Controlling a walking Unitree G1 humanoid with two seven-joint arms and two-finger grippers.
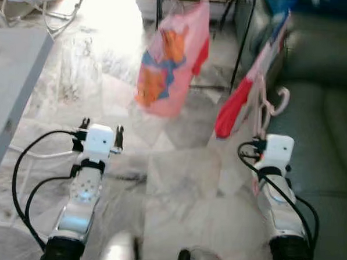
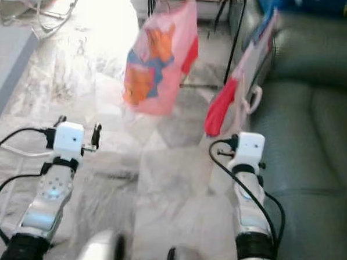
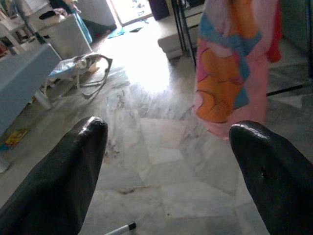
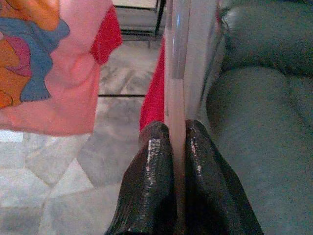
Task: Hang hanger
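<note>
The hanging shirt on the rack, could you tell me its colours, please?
Pink shirt with red sleeve, orange and blue print; clearest in the left wrist view.

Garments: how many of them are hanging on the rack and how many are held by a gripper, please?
On the rack: 2, the pink shirt and a red and pink garment
Held by the right gripper: 0, only an empty hanger
Total: 2

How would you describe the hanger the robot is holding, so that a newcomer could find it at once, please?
Start at the dark green sofa on the robot's right. Beside it, the right gripper pinches a pale pink hanger with no garment on it. The pink shirt, with its orange print, hangs from the rack beside a red and pink garment.
</note>
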